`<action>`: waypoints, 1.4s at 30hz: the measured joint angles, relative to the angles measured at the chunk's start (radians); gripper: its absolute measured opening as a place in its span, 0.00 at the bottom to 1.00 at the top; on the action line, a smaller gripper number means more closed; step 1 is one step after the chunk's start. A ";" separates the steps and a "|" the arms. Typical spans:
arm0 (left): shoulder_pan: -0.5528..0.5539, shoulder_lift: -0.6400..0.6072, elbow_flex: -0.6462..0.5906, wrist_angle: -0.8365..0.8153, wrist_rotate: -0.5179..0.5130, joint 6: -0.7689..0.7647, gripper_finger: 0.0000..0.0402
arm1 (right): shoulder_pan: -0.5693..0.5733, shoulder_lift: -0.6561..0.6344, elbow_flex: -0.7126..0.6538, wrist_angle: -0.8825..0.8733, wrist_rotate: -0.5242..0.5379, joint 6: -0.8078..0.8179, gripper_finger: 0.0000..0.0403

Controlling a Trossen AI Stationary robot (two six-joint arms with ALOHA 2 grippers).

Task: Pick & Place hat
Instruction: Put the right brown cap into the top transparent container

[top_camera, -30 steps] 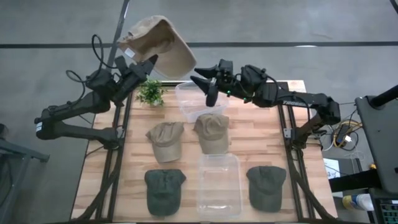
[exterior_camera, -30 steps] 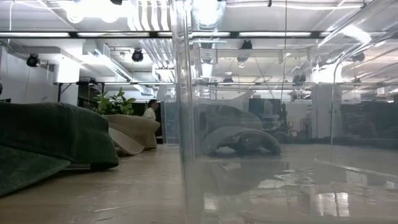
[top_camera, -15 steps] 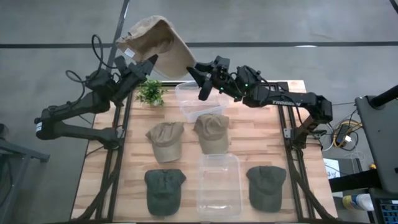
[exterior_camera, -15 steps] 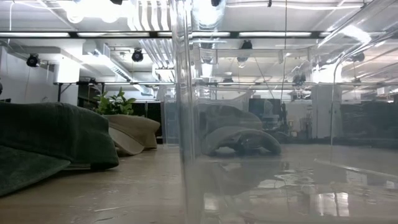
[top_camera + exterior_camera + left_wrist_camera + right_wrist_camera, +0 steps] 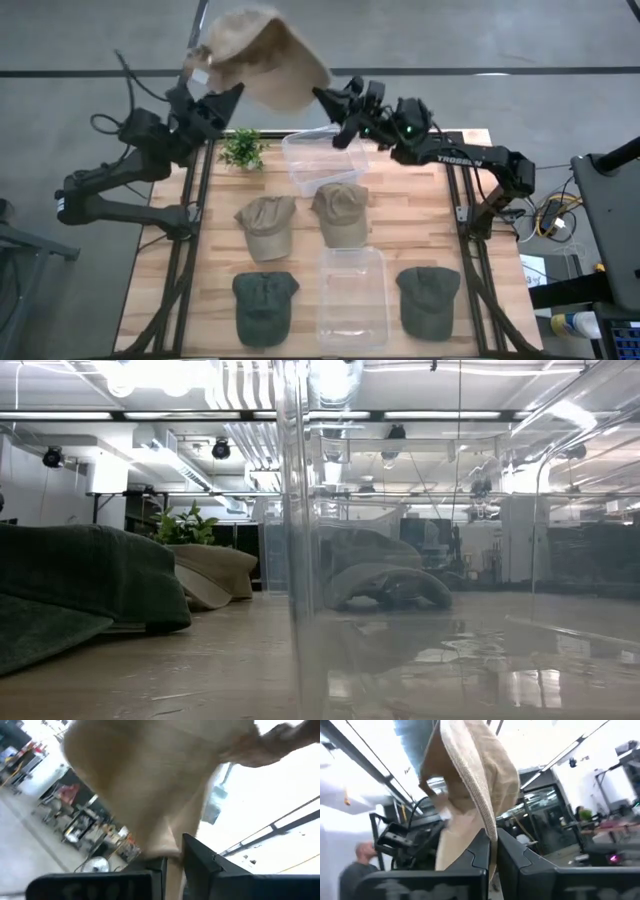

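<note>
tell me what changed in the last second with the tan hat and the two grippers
The right gripper swung from over the clear bin to the tan hat and shut on its edge. The left gripper lifted slightly, starting to let go of the hat. Table hats unchanged.

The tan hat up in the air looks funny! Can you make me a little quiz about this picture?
1. True or false: the tan hat lies on the table.
2. Which tools pinch it? A) left tool only B) right tool only C) both
3. Fill in: the small green ___ stands at the table's back left corner.

Key: 1 false, it hangs between the left tool and right tool. 2 B. 3 plant.
</note>
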 joint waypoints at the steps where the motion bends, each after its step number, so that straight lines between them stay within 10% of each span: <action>1: 0.000 0.001 0.008 0.016 0.004 0.004 0.12 | -0.020 0.000 -0.001 0.001 -0.028 0.033 0.03; 13: -0.001 -0.009 0.033 -0.008 0.128 0.039 0.13 | -0.175 -0.005 -0.079 0.561 -0.261 0.304 0.02; 23: 0.000 -0.006 0.032 -0.051 0.124 0.034 0.13 | -0.193 0.024 -0.109 0.833 -0.219 0.563 0.02; 42: 0.000 -0.018 0.032 -0.100 0.137 -0.021 0.13 | -0.322 -0.043 -0.110 0.282 -0.627 0.901 0.02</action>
